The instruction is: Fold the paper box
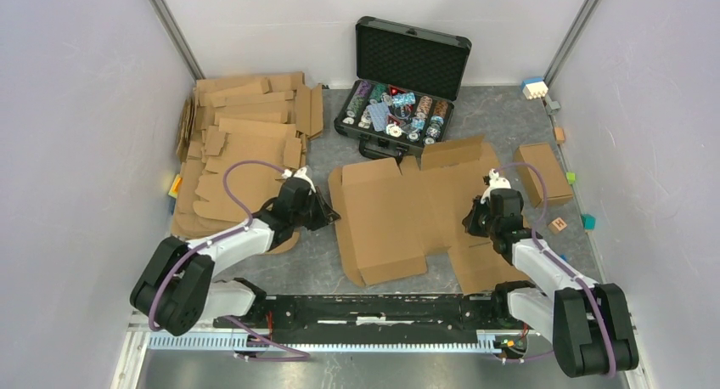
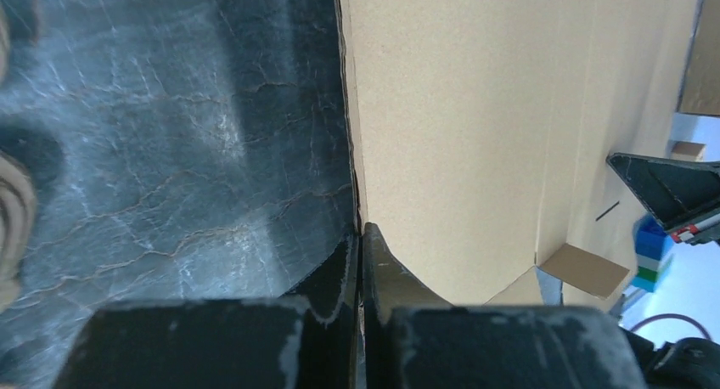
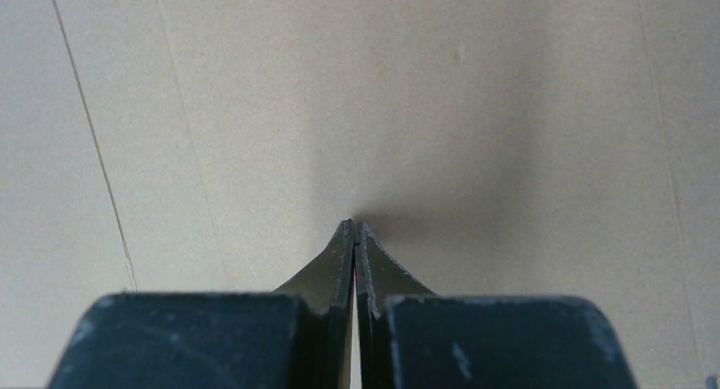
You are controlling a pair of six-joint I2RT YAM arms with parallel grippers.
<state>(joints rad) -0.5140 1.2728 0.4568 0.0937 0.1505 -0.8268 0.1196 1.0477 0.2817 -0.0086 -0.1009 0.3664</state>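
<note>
Stack of flat cardboard sheets [image 1: 242, 143] is seen at the desk's [image 1: 310, 270] far-left corner. Left arm [image 1: 229, 240] is stretched toward the desk's middle. The left jaws are clenched on the left edge of the paper box [image 1: 395, 211], with the edge caught between the fingers [image 2: 335, 274]. The paper box is laid open, mostly flat, at the desk's middle, flaps spread, just in front of an open black case [image 1: 406, 79] at the far edge. Right arm [image 1: 543, 266]: the right jaws are clamped together, nothing gripped, tips pressed onto the box's right part. A small cardboard box [image 1: 543, 172] is set near the right edge.
</note>
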